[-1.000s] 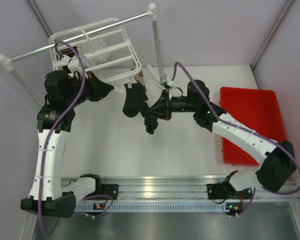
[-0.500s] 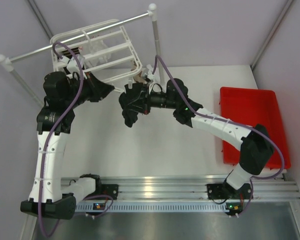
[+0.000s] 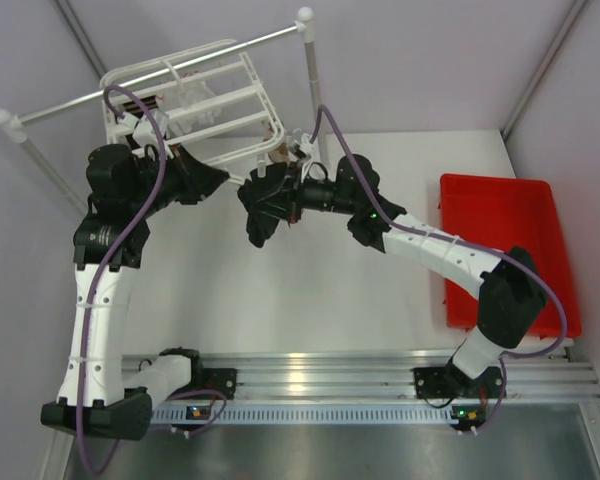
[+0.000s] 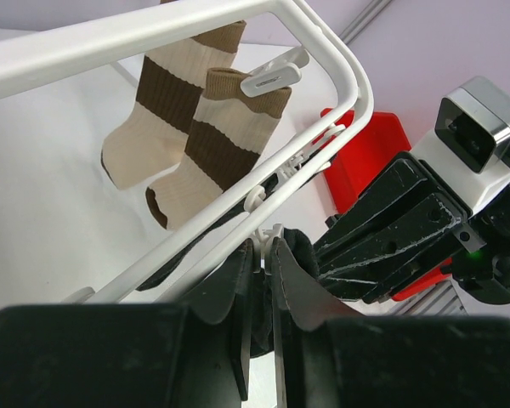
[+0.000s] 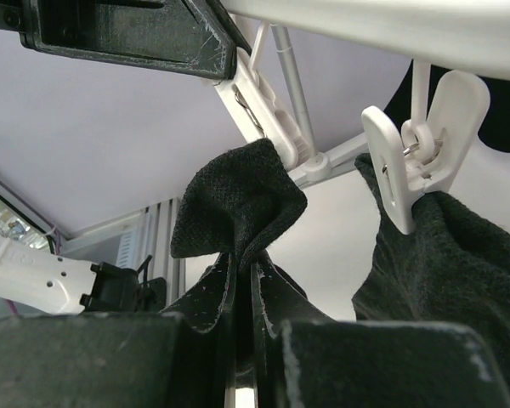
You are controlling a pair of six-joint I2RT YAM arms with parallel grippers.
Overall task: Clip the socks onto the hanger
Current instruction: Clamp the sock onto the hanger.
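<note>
The white hanger [image 3: 220, 100] hangs at the back left. Two cream and brown socks [image 4: 212, 144] hang clipped to it. One black sock [image 5: 433, 272] hangs from a white clip [image 5: 416, 161]. My right gripper [image 5: 245, 259] is shut on the second black sock [image 5: 238, 204] and holds its bunched top edge against another white clip [image 5: 268, 115]. My left gripper [image 4: 262, 246] is shut on that clip [image 4: 276, 231] at the hanger's near edge. In the top view both grippers, left [image 3: 223, 178] and right [image 3: 265, 195], meet under the hanger's front right corner, the black sock [image 3: 261, 228] dangling below.
A grey metal rail [image 3: 160, 75] with white ball ends carries the hanger, and its right post [image 3: 313, 90] stands just behind my right wrist. A red bin [image 3: 505, 240] sits at the right of the white table [image 3: 310, 300].
My right gripper has carried the black sock a little left and back to the hanger's near edge, next to the left gripper. The left arm has barely moved.
</note>
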